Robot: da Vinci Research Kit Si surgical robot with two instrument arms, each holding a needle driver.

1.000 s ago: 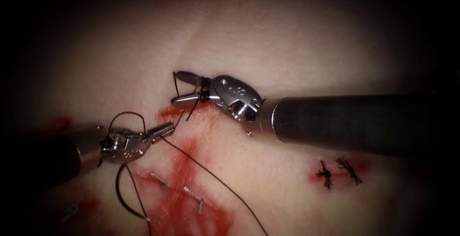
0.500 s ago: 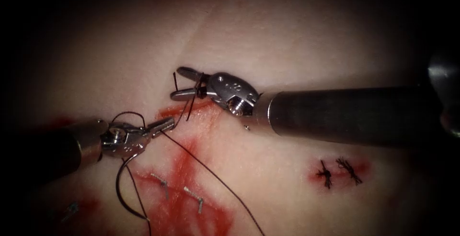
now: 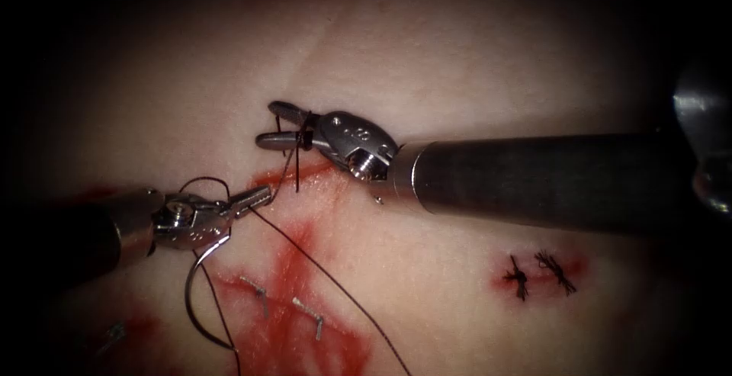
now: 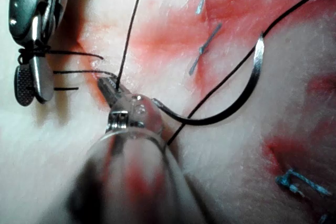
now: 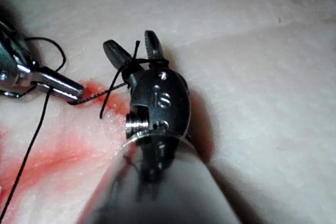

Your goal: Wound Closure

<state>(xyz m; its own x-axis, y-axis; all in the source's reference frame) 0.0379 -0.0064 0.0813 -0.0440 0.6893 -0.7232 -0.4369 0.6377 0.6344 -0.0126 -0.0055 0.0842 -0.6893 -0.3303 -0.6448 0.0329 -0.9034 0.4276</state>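
Endoscope view, centre. Right tool point(image 3: 276, 124) enters from frame right; jaws spread, pinching nothing, w/ thread point(image 3: 328, 269) wound round them near the hinge and a short free end hanging below. Left tool point(image 3: 263, 194) enters from lower left, jaws pressed together on the thread at the red upper end of the cut point(image 3: 293, 265).

Key relation: left tool's tip lies just below and slightly left of the right tool's open jaws, near but apart. The short thread span between them runs steeply up-right, almost vertical in frame. Right tool is nearer the wraps; left tool is nearer the long strand, which trails to lower right.

Needle point(image 3: 200, 300) lies free on the tissue point(image 3: 457, 63), lower left, below the left tool and left of the cut, held by neither tool. Whether its tip enters the tissue: can't tell.
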